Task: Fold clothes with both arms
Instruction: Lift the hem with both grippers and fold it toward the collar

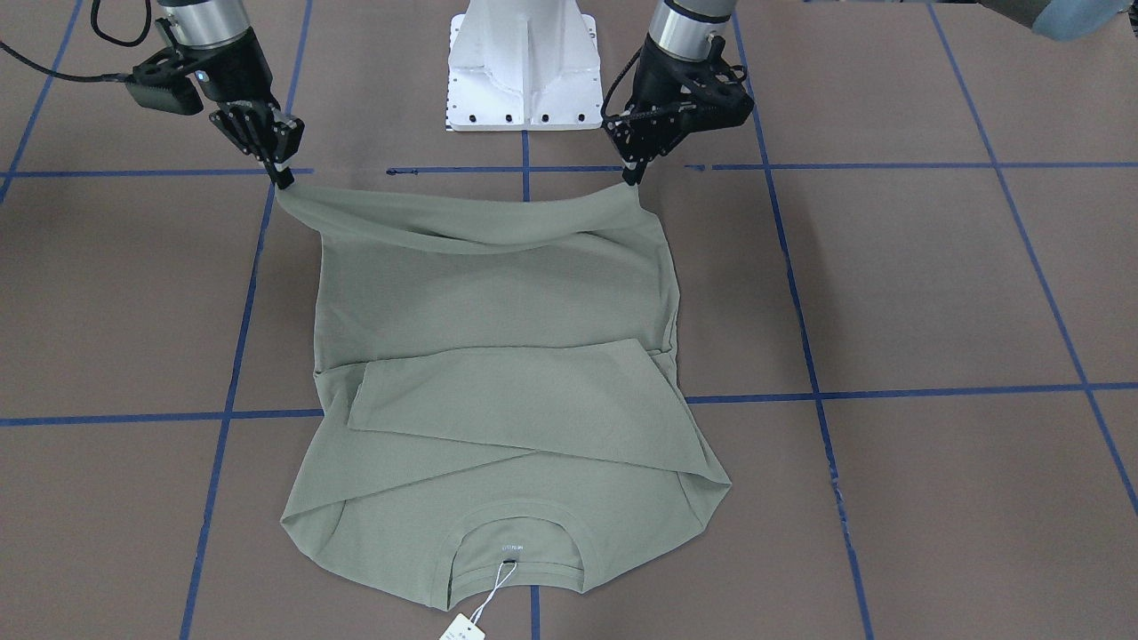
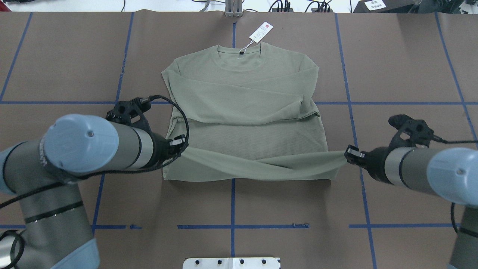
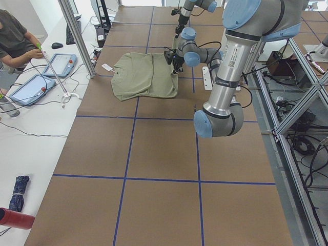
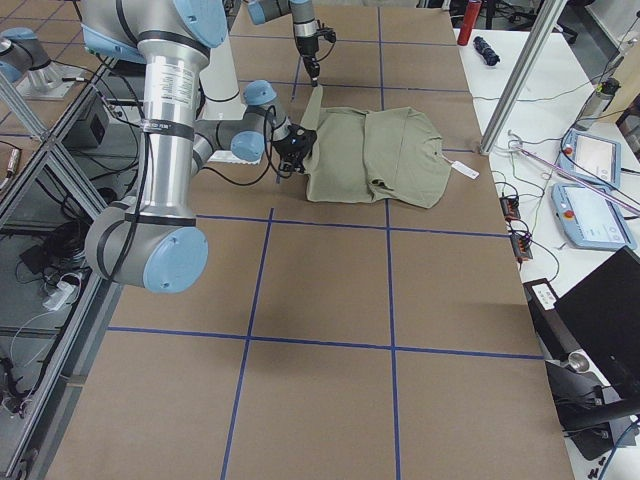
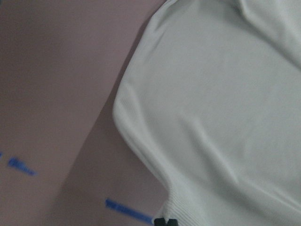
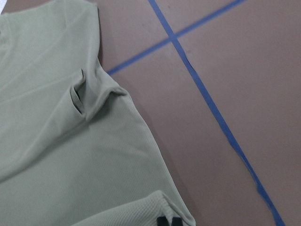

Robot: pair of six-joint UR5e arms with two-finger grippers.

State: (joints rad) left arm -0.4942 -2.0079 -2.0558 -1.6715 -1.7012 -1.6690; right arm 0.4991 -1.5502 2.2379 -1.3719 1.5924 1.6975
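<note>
The sage-green shirt (image 1: 498,293) lies flat on the brown table, its sleeves folded across the chest and its neck towards the far side (image 2: 242,82). Its white hang tag (image 2: 261,31) lies past the collar. My left gripper (image 2: 183,144) is shut on the left hem corner and my right gripper (image 2: 347,154) is shut on the right hem corner. The hem is lifted and stretched between them, sagging in the middle. In the front-facing view the left gripper (image 1: 633,178) is on the right and the right gripper (image 1: 283,180) on the left. Both wrist views show shirt fabric (image 5: 225,94) (image 6: 56,141) below the fingertips.
The white base plate (image 1: 524,62) stands between the arms at the robot's edge. Blue tape lines (image 2: 232,226) grid the table. An operator (image 3: 15,36) sits with tablets (image 3: 28,88) at the far side. A red bottle (image 3: 15,219) lies off the table's end.
</note>
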